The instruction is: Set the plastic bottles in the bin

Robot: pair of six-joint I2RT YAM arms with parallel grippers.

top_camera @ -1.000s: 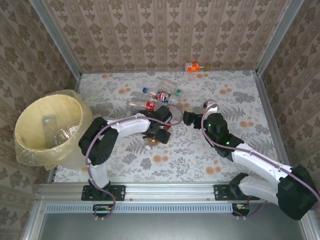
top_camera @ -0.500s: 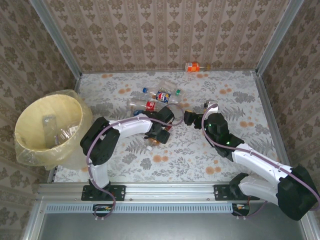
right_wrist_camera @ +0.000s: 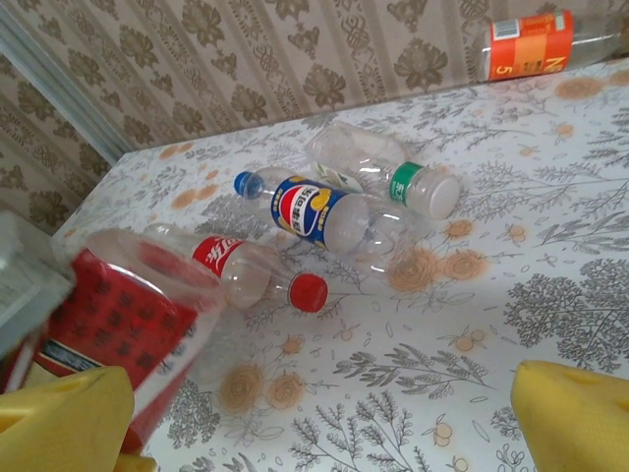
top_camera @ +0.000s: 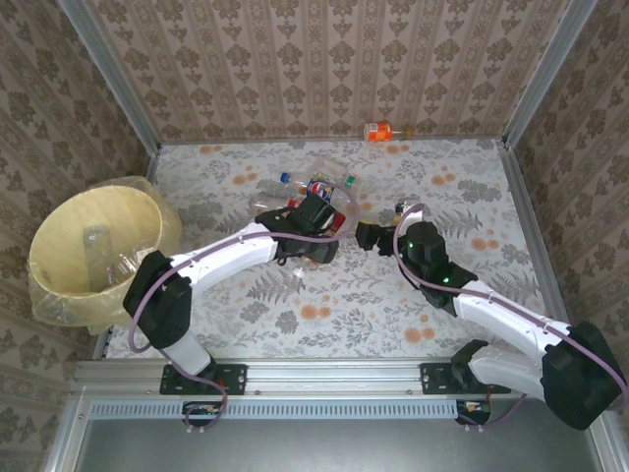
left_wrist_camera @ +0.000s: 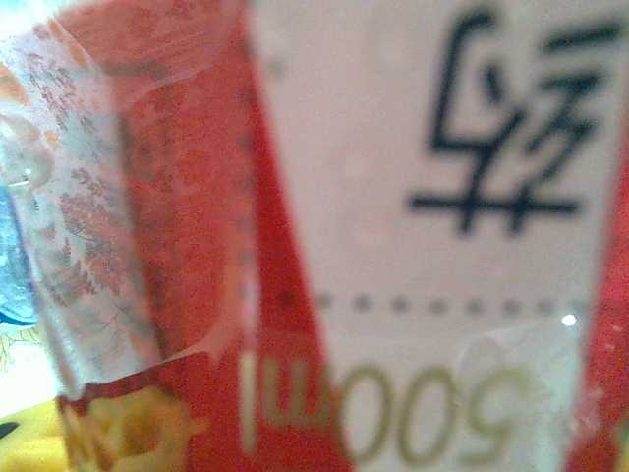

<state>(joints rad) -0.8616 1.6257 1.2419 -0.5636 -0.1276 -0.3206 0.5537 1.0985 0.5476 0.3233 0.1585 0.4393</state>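
**A:** What's been changed? The worktop point(top_camera: 472, 197) looks the same, and the bin point(top_camera: 54, 265) is parked at its left edge like before.

**B:** The left arm point(top_camera: 226, 254) has been stretched out and raised. A second ago the left fingers point(top_camera: 315, 215) were kept low, nearer the bases. Now they look clamped on a red-labelled bottle point(right_wrist_camera: 113, 324), held up beside the pile.

**A:** And the right fingers point(top_camera: 366, 236)?

**B:** Spread wide, nothing gripped, pointed at a blue-labelled bottle point(right_wrist_camera: 314, 211), a green-capped bottle point(right_wrist_camera: 383, 167) and a red-capped bottle point(right_wrist_camera: 251, 275). An orange-labelled bottle point(right_wrist_camera: 526, 39) is left by the far wall.

**A:** So one's picked, not binned.

**B:** Yep. A swing left over the bin is probably needed next.
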